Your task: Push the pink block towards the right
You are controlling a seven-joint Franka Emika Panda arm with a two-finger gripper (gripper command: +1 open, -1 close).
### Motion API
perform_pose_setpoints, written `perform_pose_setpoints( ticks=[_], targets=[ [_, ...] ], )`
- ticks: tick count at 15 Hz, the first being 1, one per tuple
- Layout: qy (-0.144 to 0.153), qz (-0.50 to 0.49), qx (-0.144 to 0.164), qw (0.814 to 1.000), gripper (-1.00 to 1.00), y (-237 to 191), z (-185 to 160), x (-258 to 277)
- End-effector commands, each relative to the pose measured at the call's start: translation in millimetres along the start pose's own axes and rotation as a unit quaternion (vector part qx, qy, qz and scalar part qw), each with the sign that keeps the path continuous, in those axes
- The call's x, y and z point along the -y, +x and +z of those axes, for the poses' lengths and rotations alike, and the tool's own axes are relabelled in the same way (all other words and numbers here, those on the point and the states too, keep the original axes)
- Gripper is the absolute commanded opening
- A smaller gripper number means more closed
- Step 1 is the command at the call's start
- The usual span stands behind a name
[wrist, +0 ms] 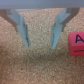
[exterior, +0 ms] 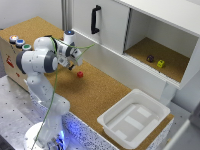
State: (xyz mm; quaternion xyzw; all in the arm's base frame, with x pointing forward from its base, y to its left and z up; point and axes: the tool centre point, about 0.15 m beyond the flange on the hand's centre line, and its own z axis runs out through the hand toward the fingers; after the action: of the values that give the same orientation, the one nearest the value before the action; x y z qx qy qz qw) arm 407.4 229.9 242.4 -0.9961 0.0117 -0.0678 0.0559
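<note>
The tool (wrist: 40, 31) hangs released over the table (exterior: 95, 95), empty; the pink block (exterior: 80, 74) sits just beside it, seemingly untouched.

Bare cork (exterior: 95, 95) surrounds the pink block (exterior: 80, 74); white bin (exterior: 134, 119) stands well apart.

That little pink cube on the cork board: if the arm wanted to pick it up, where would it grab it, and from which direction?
Probably from straight above, closing on two opposite flat sides. The small reddish-pink cube sits flat on the brown cork tabletop with open space around it, and it looks narrower than the gap of the open pincer, so its fingers could straddle it. The wrist view shows it beside the pincer, not between the fingers.
</note>
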Motion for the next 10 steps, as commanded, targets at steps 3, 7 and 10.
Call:
perform_pose_setpoints(
  ticks=[3, 7, 10],
  targets=[
    [0.027, 0.008, 0.026, 0.999, -1.00, 31, 22, -39],
    [0.015, 0.016, 0.037, 0.999, -1.00, 25, 28, -63],
    [0.004, 0.025, 0.040, 0.999, -1.00, 25, 25, -83]
  ],
)
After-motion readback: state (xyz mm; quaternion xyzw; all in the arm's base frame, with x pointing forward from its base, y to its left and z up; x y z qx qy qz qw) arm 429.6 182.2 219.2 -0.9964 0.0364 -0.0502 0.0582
